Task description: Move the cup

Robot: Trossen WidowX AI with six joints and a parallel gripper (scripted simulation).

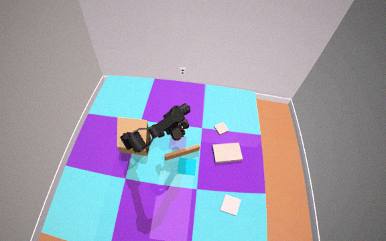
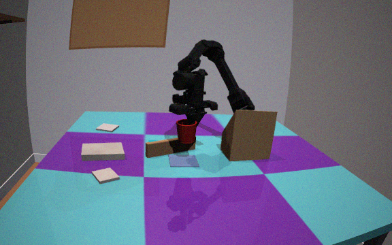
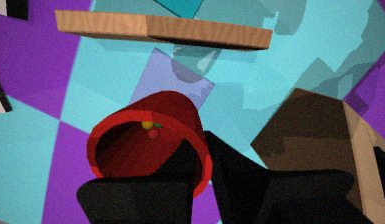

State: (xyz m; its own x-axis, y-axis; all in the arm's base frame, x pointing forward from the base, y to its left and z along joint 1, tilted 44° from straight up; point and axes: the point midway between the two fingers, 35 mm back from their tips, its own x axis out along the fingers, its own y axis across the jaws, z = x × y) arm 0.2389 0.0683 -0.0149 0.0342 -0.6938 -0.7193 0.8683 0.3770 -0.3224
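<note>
The red cup (image 2: 186,132) (image 3: 173,107) hangs upright in the air, clear of the lavender pad (image 1: 177,144) (image 2: 184,161) (image 3: 160,75). My gripper (image 3: 199,135) is shut on the cup's side wall, one finger inside the rim and one outside. A yellow marble (image 3: 147,124), a red marble (image 3: 153,133) and part of a green marble (image 3: 159,125) show inside the cup. The cyan pad (image 1: 187,167) (image 3: 182,6) lies on the far side of the wooden bar from the lavender pad. In the top view the arm hides most of the cup.
The wooden bar (image 1: 182,152) (image 2: 158,148) (image 3: 108,24) stands between the pads. A tall brown box (image 1: 131,127) (image 2: 250,136) (image 3: 303,120) stands beside them, near the arm. A pale block (image 1: 227,152) (image 2: 103,151) and two pale tiles (image 1: 221,128) (image 1: 230,204) lie on the other side.
</note>
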